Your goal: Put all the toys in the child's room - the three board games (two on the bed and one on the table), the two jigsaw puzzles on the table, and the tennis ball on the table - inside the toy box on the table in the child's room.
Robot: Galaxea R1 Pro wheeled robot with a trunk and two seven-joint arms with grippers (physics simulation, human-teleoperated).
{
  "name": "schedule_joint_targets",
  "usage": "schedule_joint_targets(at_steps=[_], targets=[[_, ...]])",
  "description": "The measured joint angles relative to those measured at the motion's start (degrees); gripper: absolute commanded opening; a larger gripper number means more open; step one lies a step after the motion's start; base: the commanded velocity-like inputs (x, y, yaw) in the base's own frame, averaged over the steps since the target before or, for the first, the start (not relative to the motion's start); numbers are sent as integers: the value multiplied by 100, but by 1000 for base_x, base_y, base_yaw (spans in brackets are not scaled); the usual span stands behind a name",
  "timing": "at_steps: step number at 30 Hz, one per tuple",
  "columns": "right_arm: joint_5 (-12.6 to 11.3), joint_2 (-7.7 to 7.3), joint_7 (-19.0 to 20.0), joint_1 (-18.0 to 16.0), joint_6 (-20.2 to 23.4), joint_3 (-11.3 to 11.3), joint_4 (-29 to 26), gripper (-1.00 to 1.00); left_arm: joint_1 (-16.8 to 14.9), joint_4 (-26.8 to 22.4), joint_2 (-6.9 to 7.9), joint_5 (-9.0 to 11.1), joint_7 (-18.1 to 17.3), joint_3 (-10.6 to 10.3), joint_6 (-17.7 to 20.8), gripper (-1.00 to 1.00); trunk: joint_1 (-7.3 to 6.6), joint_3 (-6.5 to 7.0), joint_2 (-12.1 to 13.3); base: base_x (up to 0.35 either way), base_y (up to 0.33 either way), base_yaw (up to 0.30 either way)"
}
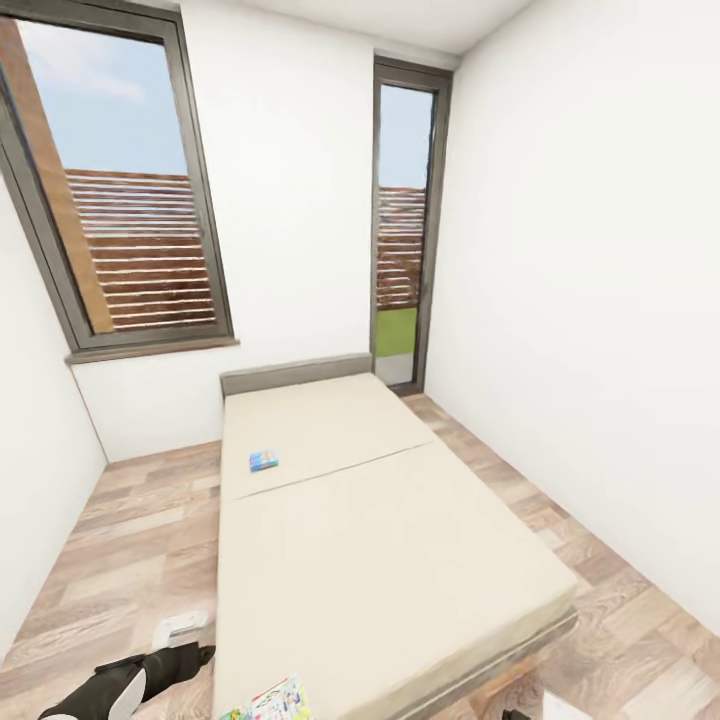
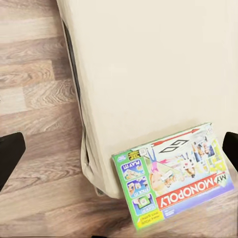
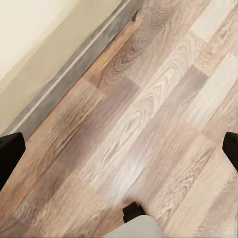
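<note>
The white board game (image 2: pixel 173 173) with a green edge and red Monopoly logo lies on the near corner of the bed (image 1: pixel 380 560), jutting over the mattress edge; it also shows as the white game box (image 1: pixel 275 700). A small blue board game (image 1: pixel 264 460) lies farther up the mattress, near its left side. My left gripper (image 2: pixel 119 153) hangs open above the bed corner, the Monopoly box lying below and between its fingers (image 2: pixel 10 153). My right gripper (image 3: pixel 119 153) is open over bare wood floor beside the bed's grey frame (image 3: pixel 64 82). Table, toy box, puzzles and ball are out of view.
The bed fills the room's middle, headboard (image 1: pixel 295 375) against the far wall. Plank floor runs along both sides, wider on the left. Tall dark-framed windows (image 1: pixel 400 220) stand in the far wall. A small white part of my left arm shows left of the bed.
</note>
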Motion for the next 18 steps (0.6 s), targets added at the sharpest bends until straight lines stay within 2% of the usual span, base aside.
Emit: schedule_joint_targets(at_steps=[18], targets=[[-1,0,-1,0,0,11,0,100,0,0,0,0,1,0,-3,100,1,0,0,-12,-206,287]])
